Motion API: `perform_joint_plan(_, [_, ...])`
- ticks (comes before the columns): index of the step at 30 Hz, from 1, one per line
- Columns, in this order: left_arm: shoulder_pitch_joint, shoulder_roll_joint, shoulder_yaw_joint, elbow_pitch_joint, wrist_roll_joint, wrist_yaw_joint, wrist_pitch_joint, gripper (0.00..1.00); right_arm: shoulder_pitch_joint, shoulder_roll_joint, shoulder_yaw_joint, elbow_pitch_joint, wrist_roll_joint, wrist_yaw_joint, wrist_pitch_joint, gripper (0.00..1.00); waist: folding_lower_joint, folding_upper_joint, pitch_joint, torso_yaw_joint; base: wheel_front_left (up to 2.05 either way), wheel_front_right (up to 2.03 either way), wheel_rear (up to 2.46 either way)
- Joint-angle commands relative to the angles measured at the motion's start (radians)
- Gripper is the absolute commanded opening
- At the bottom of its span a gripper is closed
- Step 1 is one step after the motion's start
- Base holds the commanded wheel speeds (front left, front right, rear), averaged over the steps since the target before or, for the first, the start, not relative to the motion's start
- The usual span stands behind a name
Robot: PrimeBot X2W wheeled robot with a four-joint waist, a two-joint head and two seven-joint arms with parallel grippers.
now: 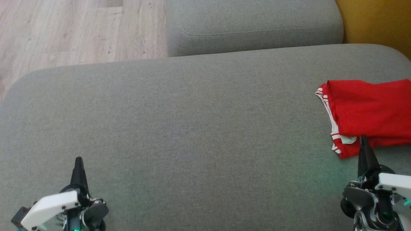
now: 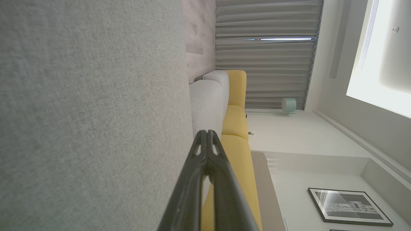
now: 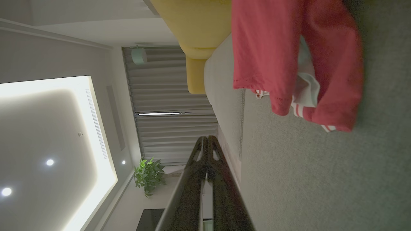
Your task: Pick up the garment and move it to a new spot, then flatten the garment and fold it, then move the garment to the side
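Note:
The garment (image 1: 369, 114) is red with white striped trim and lies folded at the right edge of the grey cushion (image 1: 192, 128), running out of the head view. It shows again in the right wrist view as the garment (image 3: 289, 57), flat on the cushion. My right gripper (image 1: 363, 138) is shut and empty, its tip over the garment's near edge in the head view. In its own view the right gripper (image 3: 207, 138) has its fingertips pressed together. My left gripper (image 1: 78, 159) is at the lower left, shut with nothing in it; the left wrist view shows the left gripper (image 2: 207, 132) closed.
A second grey cushion (image 1: 253, 25) lies beyond the one I work over. Wooden floor (image 1: 74, 32) lies at the upper left. A yellow sofa part (image 1: 382, 22) is at the upper right. The yellow sofa (image 2: 236, 128) appears in the left wrist view too.

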Motion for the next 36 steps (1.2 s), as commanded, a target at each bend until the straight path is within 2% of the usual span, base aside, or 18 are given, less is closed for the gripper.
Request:
perform_joint_plan(1, [-0.05,0.006,0.037,-0.028,0.009,-0.007,0.007,0.0,-0.052,-0.007,0.02,-0.031,-0.005,-0.001,0.007,0.0,0.0,0.0,0.0,0.0,0.0,0.0,0.0])
perform_joint_plan(36, [-0.051,0.003,0.042,-0.028,0.013,-0.007,0.011,0.0,-0.052,-0.004,0.017,-0.031,-0.008,-0.001,0.01,0.0,0.0,0.0,0.0,0.0,0.0,0.0,0.0])
